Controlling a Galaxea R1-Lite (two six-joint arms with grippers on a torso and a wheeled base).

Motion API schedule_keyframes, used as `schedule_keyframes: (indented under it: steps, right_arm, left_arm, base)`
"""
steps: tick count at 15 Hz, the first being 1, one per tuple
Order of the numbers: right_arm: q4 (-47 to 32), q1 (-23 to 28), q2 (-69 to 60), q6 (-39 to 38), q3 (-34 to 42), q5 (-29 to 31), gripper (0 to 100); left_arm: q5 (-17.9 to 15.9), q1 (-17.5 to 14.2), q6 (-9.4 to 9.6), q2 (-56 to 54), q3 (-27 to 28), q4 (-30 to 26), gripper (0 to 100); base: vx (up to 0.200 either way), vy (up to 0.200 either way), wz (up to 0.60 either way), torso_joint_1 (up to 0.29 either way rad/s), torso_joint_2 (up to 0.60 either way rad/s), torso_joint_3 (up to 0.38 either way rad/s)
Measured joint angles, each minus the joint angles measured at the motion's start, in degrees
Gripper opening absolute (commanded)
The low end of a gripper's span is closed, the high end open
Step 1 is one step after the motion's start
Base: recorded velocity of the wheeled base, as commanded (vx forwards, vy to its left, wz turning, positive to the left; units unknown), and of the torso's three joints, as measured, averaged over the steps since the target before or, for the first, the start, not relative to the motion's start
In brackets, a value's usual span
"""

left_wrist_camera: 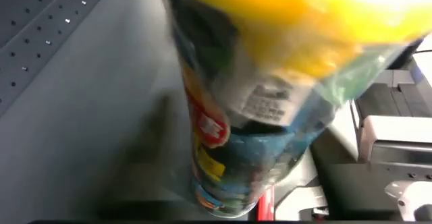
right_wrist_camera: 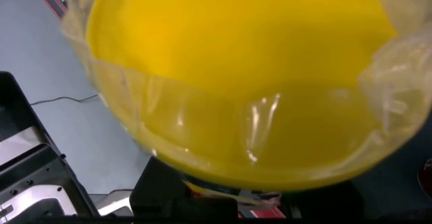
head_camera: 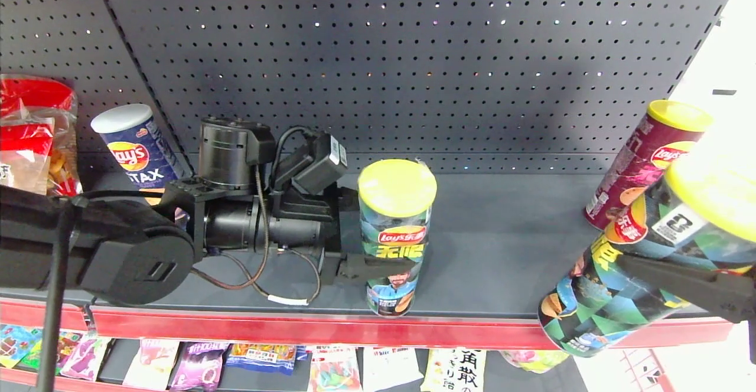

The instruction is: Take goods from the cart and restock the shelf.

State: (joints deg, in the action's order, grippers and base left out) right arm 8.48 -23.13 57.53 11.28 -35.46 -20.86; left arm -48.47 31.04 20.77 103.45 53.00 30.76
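- Head view: even overhead light; white glare washes out the right edge; soft shadow on pegboard.
- Left wrist view: can close up, blurred.
- Right wrist view: yellow lid out of focus, its wrap glinting.

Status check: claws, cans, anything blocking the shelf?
Left claw opening around upright can at shelf front edge. Right claw shut on tilted can, before shelf's right end. Maroon can close behind it.
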Motion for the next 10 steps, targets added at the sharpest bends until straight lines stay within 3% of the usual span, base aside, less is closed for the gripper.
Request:
schedule_keyframes:
  steps: [6, 10]
  right_arm:
    - [0.3, -0.2, 7.3, 0.1, -6.9, -0.1, 0]
    - [1.4, -2.5, 16.7, 0.3, -14.1, -0.1, 0]
  left_arm:
    - [0.3, -1.8, -0.11, -1.6, -4.9, 2.2, 100]
    - [0.7, -7.2, -0.11, -7.2, -13.6, 2.4, 100]
  base:
    - [0.0, 0.0, 0.0, 0.0, 0.0, 0.0]
    - [0.0, 0.0, 0.0, 0.0, 0.0, 0.0]
